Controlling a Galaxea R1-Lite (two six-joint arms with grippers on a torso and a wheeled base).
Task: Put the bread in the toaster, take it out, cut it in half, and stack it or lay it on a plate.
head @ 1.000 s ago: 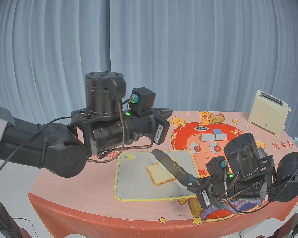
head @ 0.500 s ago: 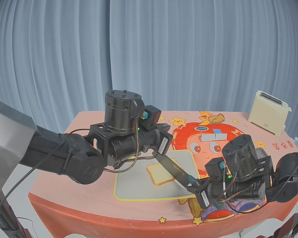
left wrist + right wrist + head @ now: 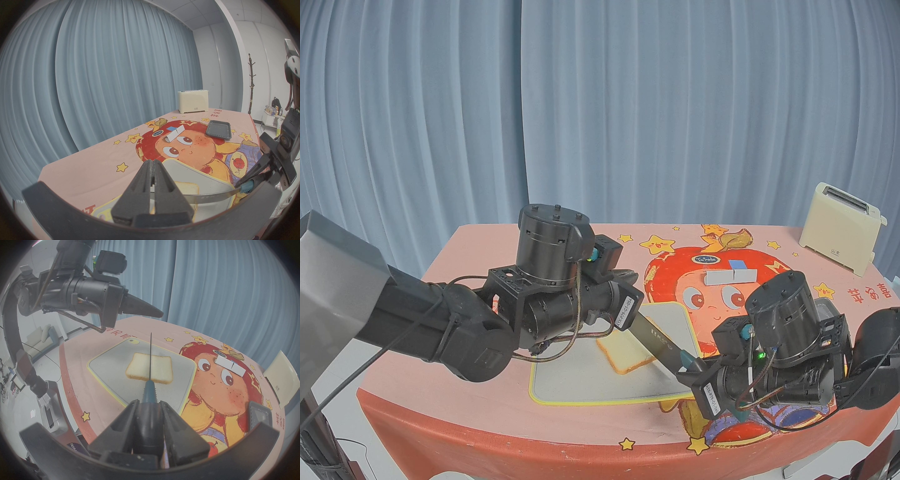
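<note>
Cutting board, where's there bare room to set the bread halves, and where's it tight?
Bare: the cutting board strip between the bread and the board's hanging-hole corner, and the cloth between the dark tray and toaster. Crowded: over the bread, where the right gripper with its knife and the left gripper hang close.

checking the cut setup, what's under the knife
The bread lies under the knife, flat on the cutting board; whether the blade touches it cannot be told. The board beneath the slice is covered.
</note>
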